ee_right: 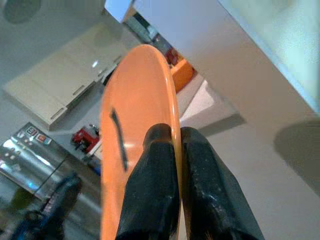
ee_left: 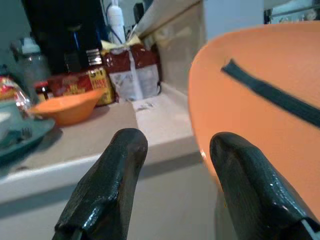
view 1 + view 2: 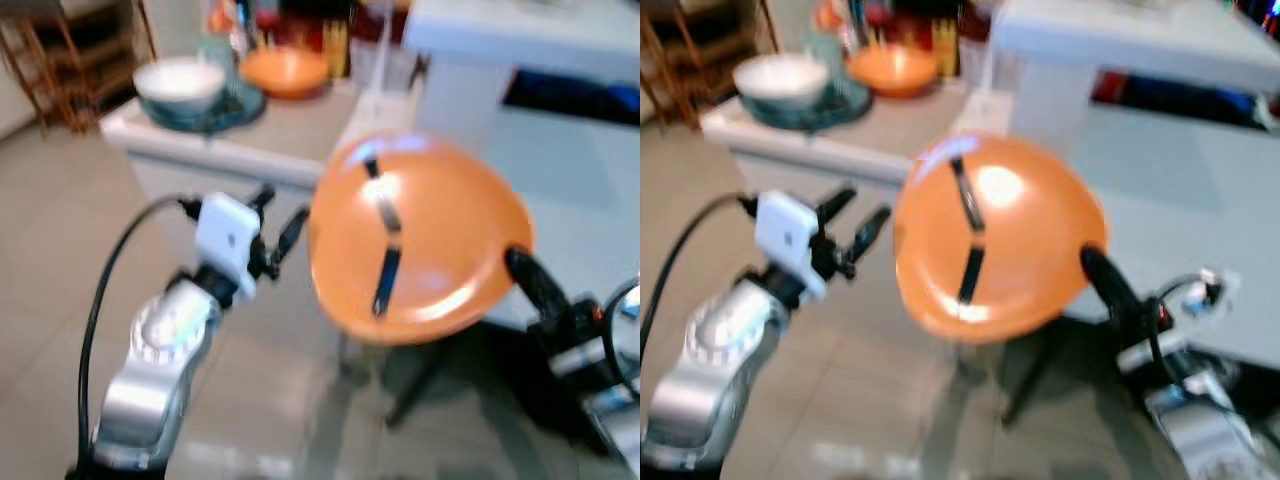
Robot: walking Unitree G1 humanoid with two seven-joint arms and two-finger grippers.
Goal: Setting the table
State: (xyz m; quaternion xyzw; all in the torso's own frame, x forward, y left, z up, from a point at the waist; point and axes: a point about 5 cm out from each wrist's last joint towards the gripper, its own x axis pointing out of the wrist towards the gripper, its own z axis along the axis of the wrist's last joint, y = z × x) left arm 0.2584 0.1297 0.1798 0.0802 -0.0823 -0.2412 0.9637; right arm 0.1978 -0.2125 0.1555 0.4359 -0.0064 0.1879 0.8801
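The right tool (image 1: 175,150) grasps an orange plate (image 3: 420,235) by its rim, its 2 black fingers (image 1: 152,175) clenched on either side of the edge. The plate is held up in the air, tilted toward the camera, in front of a pale worktop (image 3: 290,125). Dark stripes (image 3: 385,280) run across the plate's face, nearly meeting around its middle.

The left tool (image 3: 280,225) is raised just beside the plate's left edge, its 2 fingers (image 2: 110,185) spread apart and released, holding nothing. From the left wrist, the plate's rim sits close to 1 finger; whether they touch is unclear.

On the worktop behind, a white bowl (image 3: 180,82) rests on a dark teal plate (image 3: 235,110), with an orange bowl (image 3: 285,70) next to it. Jars and packets (image 2: 125,67) stand at the back. A wooden rack (image 3: 70,55) stands on the tiled floor (image 3: 50,220) at far left. The head views are blurred.
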